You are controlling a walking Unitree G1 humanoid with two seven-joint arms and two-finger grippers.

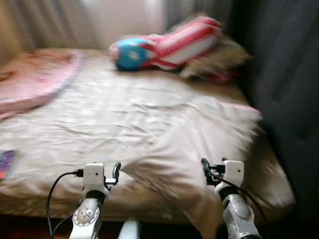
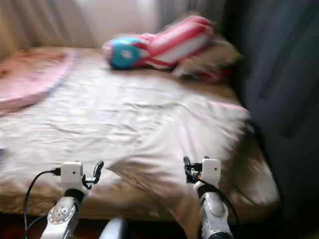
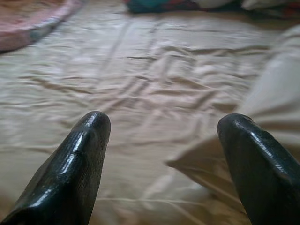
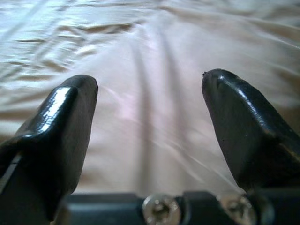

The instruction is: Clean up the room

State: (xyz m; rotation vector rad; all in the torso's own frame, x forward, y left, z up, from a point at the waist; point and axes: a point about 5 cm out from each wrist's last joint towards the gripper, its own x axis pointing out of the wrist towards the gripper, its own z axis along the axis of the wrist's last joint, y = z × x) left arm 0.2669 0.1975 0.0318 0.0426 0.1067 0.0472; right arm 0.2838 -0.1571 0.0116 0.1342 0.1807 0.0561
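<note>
A bed (image 1: 124,114) with a wrinkled cream sheet lies before me. A pale blanket (image 1: 199,139) is folded back across its near right part, one corner pointing toward the left gripper. My left gripper (image 3: 164,129) is open above the sheet, just left of that corner (image 3: 197,161). My right gripper (image 4: 150,89) is open over the blanket's smooth cloth. Both arms are raised at the bed's near edge, the left gripper (image 1: 115,173) and the right gripper (image 1: 205,169) with nothing between their fingers.
A red-and-white striped pillow with a blue end (image 1: 159,47) and a tan furry cushion (image 1: 219,59) lie at the head. A pink blanket (image 1: 35,82) covers the far left. A small dark item (image 1: 5,162) sits at the left edge. A dark padded panel stands on the right.
</note>
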